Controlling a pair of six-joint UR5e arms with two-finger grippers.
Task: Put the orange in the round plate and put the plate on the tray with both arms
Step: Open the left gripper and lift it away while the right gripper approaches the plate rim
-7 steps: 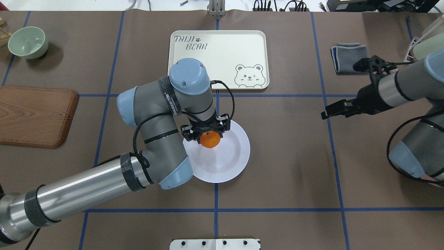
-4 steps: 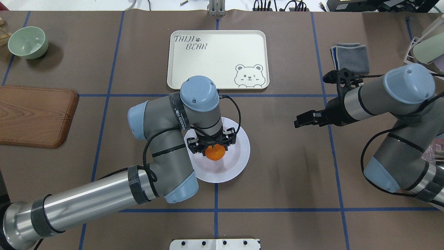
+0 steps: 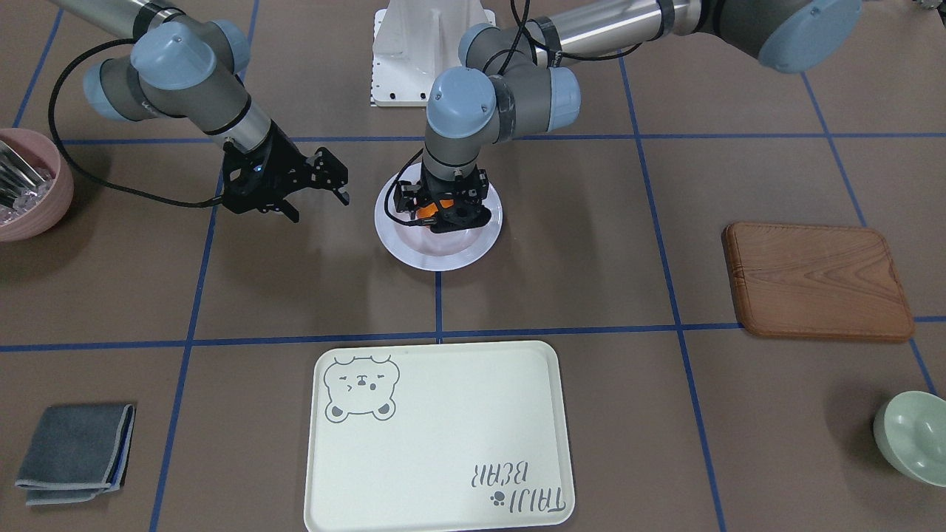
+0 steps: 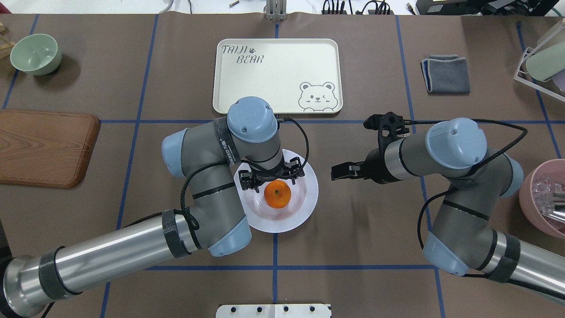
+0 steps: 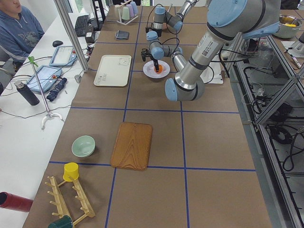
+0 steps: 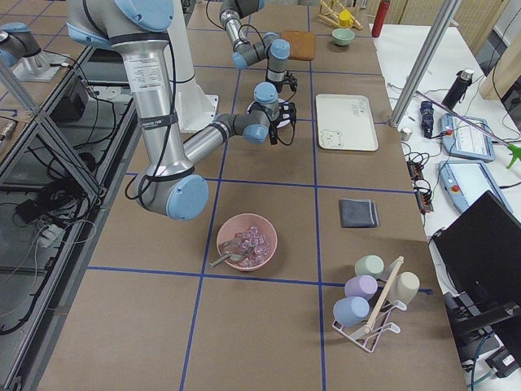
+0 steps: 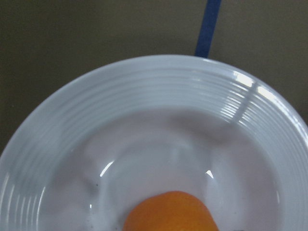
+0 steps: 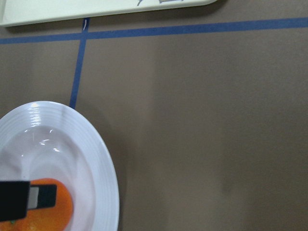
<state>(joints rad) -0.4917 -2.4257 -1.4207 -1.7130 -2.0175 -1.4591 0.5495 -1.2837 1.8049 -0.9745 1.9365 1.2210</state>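
The orange (image 4: pixel 277 194) lies in the sunken centre of the white round plate (image 4: pixel 305 194), which stands mid-table. My left gripper (image 4: pixel 273 179) hovers straight over it, open, with its fingers on either side of the orange and apart from it. In the left wrist view the orange (image 7: pixel 168 211) rests on the plate (image 7: pixel 144 96) and no fingers show. To the right of the plate, a short way off its rim, my right gripper (image 4: pixel 337 171) stands open and points at the plate. The cream bear tray (image 4: pixel 277 75) lies beyond the plate with nothing on it.
A wooden board (image 4: pixel 46 148) and a green bowl (image 4: pixel 35 54) are at the left. A folded grey cloth (image 4: pixel 446 73), a cup rack (image 4: pixel 540 62) and a pink bowl (image 4: pixel 543 203) are at the right. A person (image 5: pixel 19 23) sits beside the table.
The left gripper carried the orange to the plate's centre and let it go. The right arm swung left, bringing its gripper close to the plate's right rim.
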